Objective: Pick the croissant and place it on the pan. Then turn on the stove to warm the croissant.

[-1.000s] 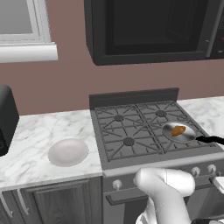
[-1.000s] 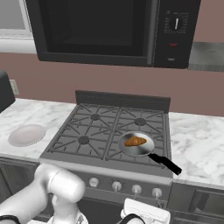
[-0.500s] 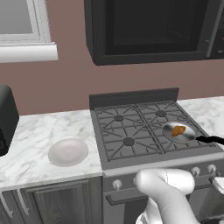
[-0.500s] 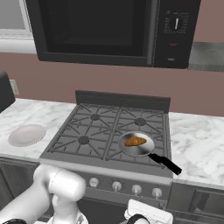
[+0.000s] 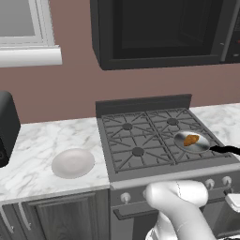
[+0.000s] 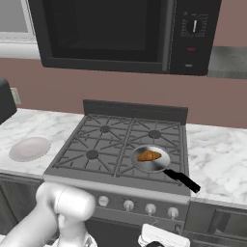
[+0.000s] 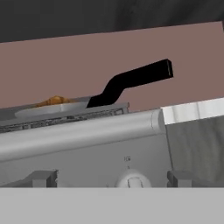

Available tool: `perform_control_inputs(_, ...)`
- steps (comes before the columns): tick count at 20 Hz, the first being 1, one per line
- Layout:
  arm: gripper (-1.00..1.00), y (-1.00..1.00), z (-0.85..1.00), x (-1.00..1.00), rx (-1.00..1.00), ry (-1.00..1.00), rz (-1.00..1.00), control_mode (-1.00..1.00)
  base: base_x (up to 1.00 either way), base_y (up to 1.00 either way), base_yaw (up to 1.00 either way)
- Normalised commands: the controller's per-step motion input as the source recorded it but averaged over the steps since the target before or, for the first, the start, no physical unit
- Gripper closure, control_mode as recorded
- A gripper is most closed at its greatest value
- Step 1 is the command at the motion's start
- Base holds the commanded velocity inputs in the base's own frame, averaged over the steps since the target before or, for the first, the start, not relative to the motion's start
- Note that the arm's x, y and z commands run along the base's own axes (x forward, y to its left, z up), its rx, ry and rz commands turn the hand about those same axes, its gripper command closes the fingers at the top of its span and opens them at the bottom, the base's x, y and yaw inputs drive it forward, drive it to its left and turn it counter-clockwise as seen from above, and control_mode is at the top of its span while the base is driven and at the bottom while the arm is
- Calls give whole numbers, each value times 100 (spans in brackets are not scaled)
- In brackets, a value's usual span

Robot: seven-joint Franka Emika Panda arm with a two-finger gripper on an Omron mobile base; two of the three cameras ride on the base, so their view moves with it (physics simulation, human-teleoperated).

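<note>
With the croissant [image 6: 149, 156] already lying in the pan [image 6: 152, 159] on the stove [image 6: 118, 144]'s front right burner, the gripper [image 7: 111, 179] sits low, fingers spread, apparently lined up on a knob [image 7: 130, 179] between them to light it.

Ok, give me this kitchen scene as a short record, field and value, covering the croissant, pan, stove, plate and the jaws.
croissant: lying in the pan
pan: on the stove's front right burner, black handle pointing out to the right front
stove: no flame visible; silver knobs along the front
plate: white, on the marble counter left of the stove
gripper: low in front of the stove, jaws open, facing a knob
</note>
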Motion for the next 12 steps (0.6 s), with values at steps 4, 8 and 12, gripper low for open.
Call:
perform_control_inputs(4,-100,-1,-6,11,0,0,0,-100,0,0,0)
perform_control_inputs(8,-100,-5,0,14,0,0,0,-100,0,0,0)
perform_control_inputs(12,-100,-7,-11,16,0,0,0,-100,0,0,0)
